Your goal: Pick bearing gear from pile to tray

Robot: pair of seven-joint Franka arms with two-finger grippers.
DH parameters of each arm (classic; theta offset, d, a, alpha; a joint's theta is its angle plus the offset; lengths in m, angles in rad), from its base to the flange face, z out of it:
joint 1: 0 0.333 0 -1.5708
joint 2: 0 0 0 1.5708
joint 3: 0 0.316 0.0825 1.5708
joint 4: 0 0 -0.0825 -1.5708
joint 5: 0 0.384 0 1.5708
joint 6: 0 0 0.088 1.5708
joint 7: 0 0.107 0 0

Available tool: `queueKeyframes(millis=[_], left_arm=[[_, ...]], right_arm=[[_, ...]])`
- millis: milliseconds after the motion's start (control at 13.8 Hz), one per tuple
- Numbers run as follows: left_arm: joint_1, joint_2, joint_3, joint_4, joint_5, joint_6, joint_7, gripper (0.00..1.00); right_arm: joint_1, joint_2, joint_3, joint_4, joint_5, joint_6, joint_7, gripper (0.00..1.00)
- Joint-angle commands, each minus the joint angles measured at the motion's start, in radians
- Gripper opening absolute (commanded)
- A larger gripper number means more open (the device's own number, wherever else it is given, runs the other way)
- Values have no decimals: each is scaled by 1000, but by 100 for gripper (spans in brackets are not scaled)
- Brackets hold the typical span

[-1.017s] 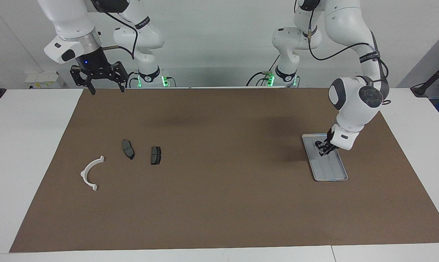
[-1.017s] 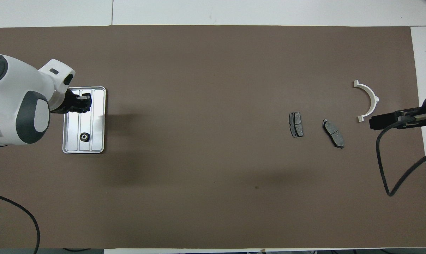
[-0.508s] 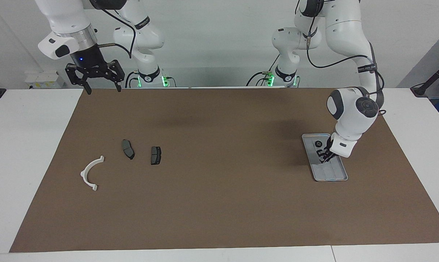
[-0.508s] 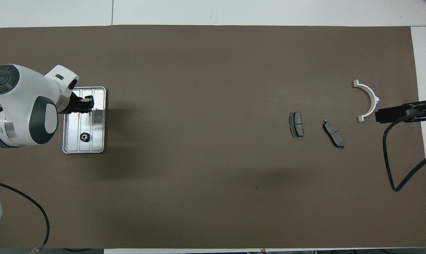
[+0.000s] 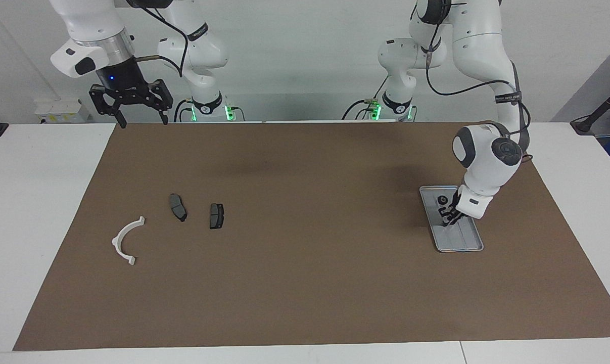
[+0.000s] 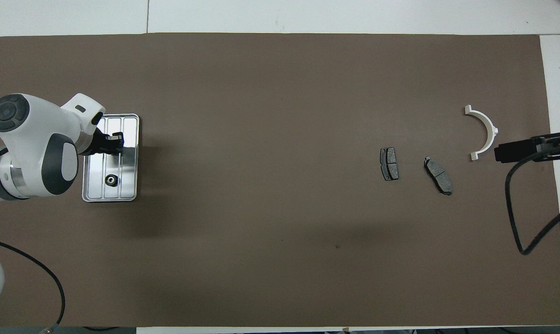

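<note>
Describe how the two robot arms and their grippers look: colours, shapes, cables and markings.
Both arms have glossy white rounded shells with dark grey round joint caps. The left arm's black two-finger gripper sits under a white wrist block; a black cable runs along this arm, held by a black band with lettering. The right arm's black claw-like gripper hangs below a silver ring and a black cuff with a blue light. Green lights glow at both bases.
</note>
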Motion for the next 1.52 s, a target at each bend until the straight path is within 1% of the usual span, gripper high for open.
queueKeyframes(millis=[0, 290, 581, 653, 726, 799, 871, 944, 1017, 1162, 1452], left_arm=[[25, -12, -9, -23, 10, 29, 24, 0], [26, -12, -9, -23, 10, 28, 27, 0], [26, -13, -9, -45, 10, 57, 26, 0], [26, -15, -9, -58, 10, 72, 27, 10], [26, -16, -9, -66, 10, 80, 27, 58], [26, -15, -9, -51, 10, 61, 26, 100], [23, -24, -9, -17, 10, 23, 24, 100], [25, -33, -9, 35, 10, -51, 23, 100], [28, -54, -9, 96, 8, -160, 24, 100], [28, -111, -8, 176, 8, -340, 24, 100], [19, -251, -9, 208, 8, -560, 26, 100]], right_arm=[[-13, 8, 9, 13, 10, -19, -10, 100], [-13, 8, 9, 13, 10, -19, -10, 100], [-13, 6, 9, 11, 10, -19, -8, 100], [-13, 5, 9, 11, 10, -18, -7, 100], [-13, 5, 9, 10, 10, -16, -1, 100], [-13, 5, 9, 11, 10, -10, 17, 100], [-13, 5, 9, 11, 10, -12, 39, 100], [-13, 5, 9, 11, 10, -10, 44, 100], [-14, 6, 9, 11, 10, -10, 44, 100], [-17, 5, 9, 11, 10, -10, 44, 100], [-19, 5, 9, 11, 10, -9, 45, 100]])
